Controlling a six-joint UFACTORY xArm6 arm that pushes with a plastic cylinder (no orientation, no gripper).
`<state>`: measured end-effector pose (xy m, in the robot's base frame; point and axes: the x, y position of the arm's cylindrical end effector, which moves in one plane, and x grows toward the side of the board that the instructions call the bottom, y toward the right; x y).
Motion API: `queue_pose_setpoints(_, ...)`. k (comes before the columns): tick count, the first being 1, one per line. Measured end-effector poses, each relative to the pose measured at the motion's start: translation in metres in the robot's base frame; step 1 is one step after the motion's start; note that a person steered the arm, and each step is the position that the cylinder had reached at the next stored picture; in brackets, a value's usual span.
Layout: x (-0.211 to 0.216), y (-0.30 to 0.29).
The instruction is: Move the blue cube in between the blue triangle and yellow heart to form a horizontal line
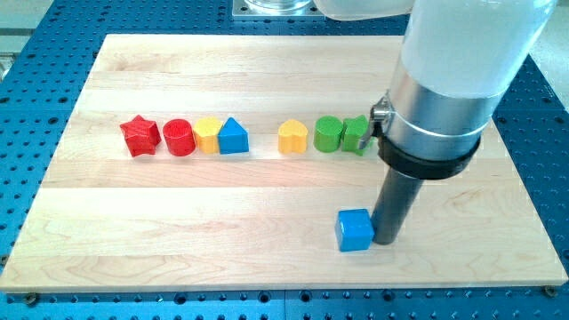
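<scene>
The blue cube (355,230) lies near the view's bottom, right of centre. My tip (386,240) touches or nearly touches the cube's right side. The blue triangle (233,136) and the yellow heart (292,137) lie in a horizontal row across the board's middle, with a gap between them. The cube lies below and to the right of that gap.
In the same row, from the view's left: a red star (140,135), a red cylinder (178,137), a yellow block (207,135); right of the heart, a green cylinder (328,133) and a green block (356,134) partly hidden by the arm (444,98). All rest on the wooden board (267,258).
</scene>
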<state>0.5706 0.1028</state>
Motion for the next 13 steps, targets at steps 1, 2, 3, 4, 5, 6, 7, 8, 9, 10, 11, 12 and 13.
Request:
queue_pose_setpoints(1, -0.005, -0.037)
queue_pose_setpoints(2, 0.021, -0.03)
queue_pose_setpoints(3, 0.021, -0.054)
queue_pose_setpoints(4, -0.004, -0.103)
queue_pose_setpoints(5, -0.028, -0.123)
queue_pose_setpoints(6, -0.004, -0.16)
queue_pose_setpoints(7, -0.026, -0.184)
queue_pose_setpoints(8, -0.039, -0.177)
queue_pose_setpoints(9, -0.035, -0.176)
queue_pose_setpoints(10, -0.008, -0.175)
queue_pose_setpoints(11, -0.025, -0.159)
queue_pose_setpoints(12, -0.029, -0.139)
queue_pose_setpoints(13, -0.038, -0.129)
